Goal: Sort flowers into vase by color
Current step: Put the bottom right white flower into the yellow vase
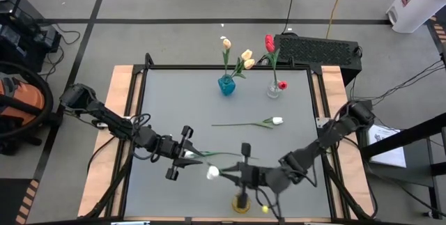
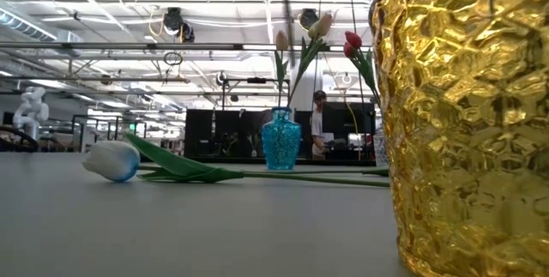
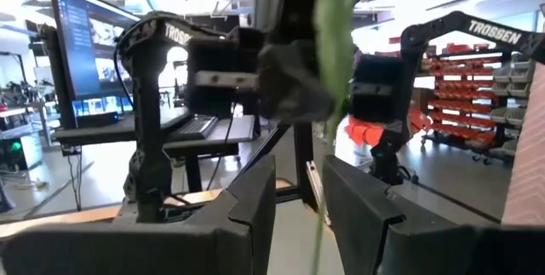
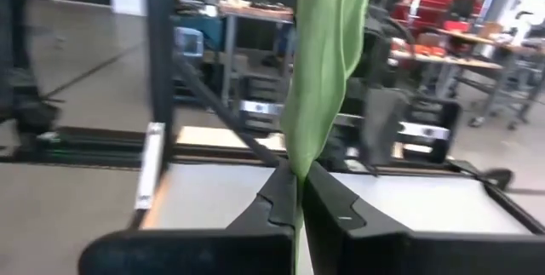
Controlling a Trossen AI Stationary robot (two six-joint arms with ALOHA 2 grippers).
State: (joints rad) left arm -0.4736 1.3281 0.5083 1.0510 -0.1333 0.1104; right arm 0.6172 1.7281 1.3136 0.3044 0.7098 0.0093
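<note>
A white tulip lies low between my two grippers, its bud on the table top with leaf and stem trailing to the right. My right gripper, coming from the table's right, is shut on another white tulip's greenery, held up in the air. My left gripper is open, a thin green stem passing between its fingers. A third white tulip lies flat mid-table. The blue vase holds cream-yellow tulips. The clear vase holds red tulips. My left gripper has the stem in the gap between its fingers; whether a finger touches it I cannot tell. My right gripper pinches the raised tulip's green leaf and stem between its two fingers, level, from the table's right. The leaf and bud reach out beyond the fingertips, and the bud is up in the air.
A gold textured vase stands at the near edge, right beside my right gripper. Dark frame rails border the table. A black case sits beyond the far edge.
</note>
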